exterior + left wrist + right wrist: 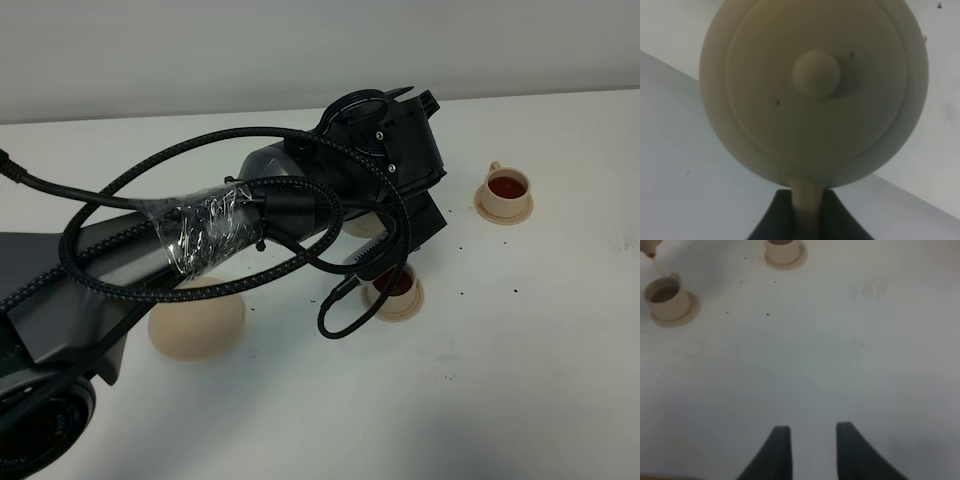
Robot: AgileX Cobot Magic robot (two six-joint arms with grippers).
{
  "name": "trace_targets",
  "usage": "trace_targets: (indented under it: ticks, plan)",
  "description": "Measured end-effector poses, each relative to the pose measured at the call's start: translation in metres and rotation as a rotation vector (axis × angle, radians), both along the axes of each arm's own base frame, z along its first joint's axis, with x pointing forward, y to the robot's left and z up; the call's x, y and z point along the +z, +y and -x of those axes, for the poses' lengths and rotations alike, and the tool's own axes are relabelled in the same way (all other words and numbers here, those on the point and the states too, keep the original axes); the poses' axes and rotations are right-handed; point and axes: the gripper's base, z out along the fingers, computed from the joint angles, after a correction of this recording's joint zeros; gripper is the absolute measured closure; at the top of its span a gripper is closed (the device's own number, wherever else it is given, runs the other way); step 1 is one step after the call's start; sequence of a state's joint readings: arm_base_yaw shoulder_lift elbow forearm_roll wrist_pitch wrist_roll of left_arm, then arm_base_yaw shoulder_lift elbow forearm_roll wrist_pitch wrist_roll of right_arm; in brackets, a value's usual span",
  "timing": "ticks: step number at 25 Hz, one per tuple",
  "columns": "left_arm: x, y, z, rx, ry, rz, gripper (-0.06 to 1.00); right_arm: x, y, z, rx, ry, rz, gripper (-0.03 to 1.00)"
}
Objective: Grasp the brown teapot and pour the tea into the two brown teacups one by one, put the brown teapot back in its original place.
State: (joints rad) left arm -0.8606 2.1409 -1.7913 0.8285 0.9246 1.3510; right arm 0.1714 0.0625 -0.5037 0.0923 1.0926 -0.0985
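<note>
We hold the squat pale tan ceramic teapot (814, 92) by its loop handle in the left gripper (809, 212), jaws clenched on it, tilted above the nearer small tan teacup (397, 288) for pouring. The farther teacup (506, 187) already holds tea. The right gripper (810, 450) hangs released, touching nothing.

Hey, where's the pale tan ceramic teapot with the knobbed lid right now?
The pale tan ceramic teapot is held by its loop handle in the left gripper, filling the left wrist view. In the exterior high view the arm hides it, above the nearer tan teacup.
</note>
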Motion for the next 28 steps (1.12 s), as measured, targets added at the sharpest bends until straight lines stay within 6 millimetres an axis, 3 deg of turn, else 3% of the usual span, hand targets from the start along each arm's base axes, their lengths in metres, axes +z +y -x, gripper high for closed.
trace_targets:
  ticks: [28]
  plan:
    - [-0.0012,0.0014,0.0015,0.021,0.019,-0.001,0.82,0.0,0.0,0.0,0.0,0.0,0.0,0.73]
